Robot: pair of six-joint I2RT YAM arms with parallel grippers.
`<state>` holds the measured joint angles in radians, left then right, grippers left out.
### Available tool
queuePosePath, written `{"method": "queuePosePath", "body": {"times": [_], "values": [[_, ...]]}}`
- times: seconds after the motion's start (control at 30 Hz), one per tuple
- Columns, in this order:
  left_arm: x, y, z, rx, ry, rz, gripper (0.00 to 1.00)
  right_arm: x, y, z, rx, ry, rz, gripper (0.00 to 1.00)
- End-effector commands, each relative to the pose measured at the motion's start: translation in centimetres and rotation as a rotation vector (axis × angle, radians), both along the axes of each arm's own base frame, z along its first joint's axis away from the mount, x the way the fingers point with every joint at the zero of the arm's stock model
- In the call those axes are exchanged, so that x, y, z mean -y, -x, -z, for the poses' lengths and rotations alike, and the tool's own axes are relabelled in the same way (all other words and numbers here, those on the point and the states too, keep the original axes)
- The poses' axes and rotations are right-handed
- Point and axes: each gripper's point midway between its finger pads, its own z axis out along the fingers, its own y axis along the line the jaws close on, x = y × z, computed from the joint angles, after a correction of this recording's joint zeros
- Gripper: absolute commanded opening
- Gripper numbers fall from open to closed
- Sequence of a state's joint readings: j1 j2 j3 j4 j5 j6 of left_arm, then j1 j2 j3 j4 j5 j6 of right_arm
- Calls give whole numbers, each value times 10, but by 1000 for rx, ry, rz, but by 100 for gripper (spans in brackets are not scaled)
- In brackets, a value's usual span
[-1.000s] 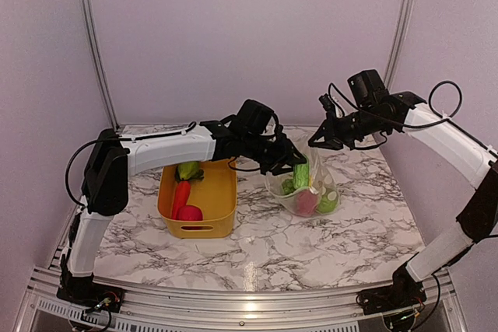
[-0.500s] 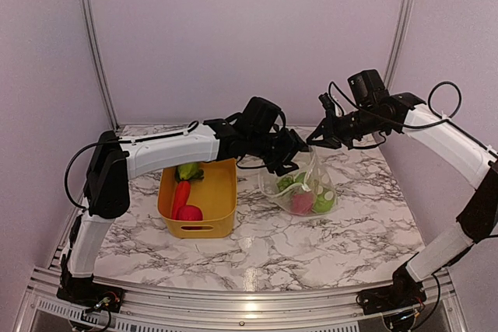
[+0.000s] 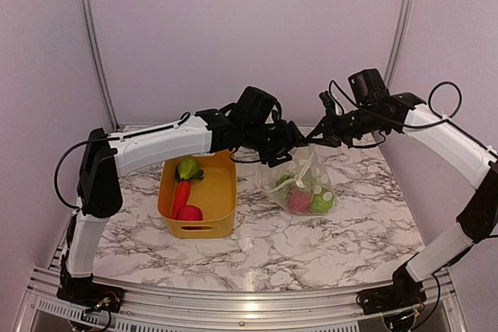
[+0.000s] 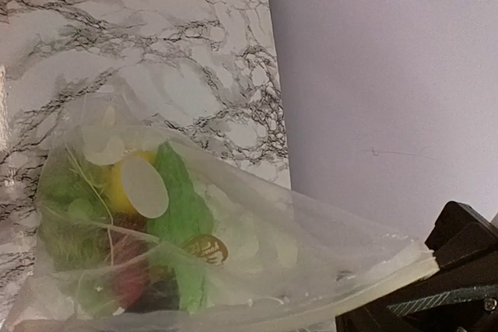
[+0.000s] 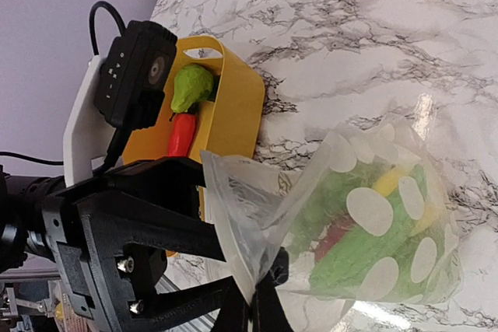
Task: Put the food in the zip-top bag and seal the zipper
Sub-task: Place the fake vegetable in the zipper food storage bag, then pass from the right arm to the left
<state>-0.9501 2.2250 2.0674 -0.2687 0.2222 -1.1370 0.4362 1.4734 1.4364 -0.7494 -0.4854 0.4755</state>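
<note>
The zip-top bag (image 3: pixel 302 186) hangs over the table with several green, red and yellow food pieces inside; it also shows in the left wrist view (image 4: pixel 233 231) and the right wrist view (image 5: pixel 373 223). My right gripper (image 3: pixel 317 141) is shut on the bag's right mouth corner (image 5: pixel 261 312). My left gripper (image 3: pixel 286 152) is at the left side of the mouth, its black fingers (image 5: pixel 183 211) apart with the mouth edge between them. The zipper (image 4: pixel 373 289) runs toward the right gripper. A green food piece (image 3: pixel 187 169), a carrot (image 3: pixel 181 194) and a red piece (image 3: pixel 189 213) lie in the bin.
The yellow bin (image 3: pixel 226 200) stands on the marble table left of the bag, under the left arm; it also shows in the right wrist view (image 5: pixel 233 106). A purple wall closes the back and sides. The table's metal front rail (image 3: pixel 249 301) runs along the near edge.
My left gripper let a cucumber go into the bag, then rose to the bag's left mouth edge. The bag's mouth went from wide open to narrow, and the bag shifted slightly.
</note>
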Motion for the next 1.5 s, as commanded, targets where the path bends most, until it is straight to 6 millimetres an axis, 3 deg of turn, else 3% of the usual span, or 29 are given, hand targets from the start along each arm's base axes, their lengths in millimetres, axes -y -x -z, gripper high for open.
{"method": "queuePosePath", "body": {"times": [0.0, 0.07, 0.13, 0.23, 0.37, 0.5, 0.7, 0.9, 1.03, 1.13, 1.27, 1.37, 1.47], "values": [[-19, 12, -95, 268, 55, 78, 69, -4, -6, -19, 59, -22, 2, 0], [-33, 14, -101, 330, 1, 78, 69, -4, -7, -21, 64, -22, 3, 0], [-60, 10, -90, 395, -131, 28, 68, -3, -7, -25, 73, -22, 5, 0], [-100, 9, -68, 450, -282, -28, 65, -3, -8, -27, 79, -20, 6, 0], [-121, 22, -31, 407, -397, 13, 61, -4, -8, -24, 73, -22, 6, 0], [-126, 32, 5, 336, -439, 53, 60, -5, -9, -21, 66, -28, 4, 0], [-128, 28, 41, 240, -516, 42, 63, -6, -10, -21, 65, -25, 0, 0], [-113, 26, 69, 159, -504, 80, 60, -5, -10, -20, 67, -12, -1, 0], [-102, 24, 71, 135, -437, 100, 46, -3, -11, -20, 69, -4, 5, 0], [-92, 23, 62, 148, -363, 115, 30, -3, -10, -15, 62, 6, 0, 0], [-76, 22, 39, 195, -246, 142, 15, 7, -7, -2, 43, 69, 18, 1], [-66, 19, 14, 246, -159, 139, 2, 12, -1, 5, 19, 94, 27, 8], [-62, 16, -8, 291, -97, 125, 0, 17, 3, 9, 6, 132, 41, 14]]}}
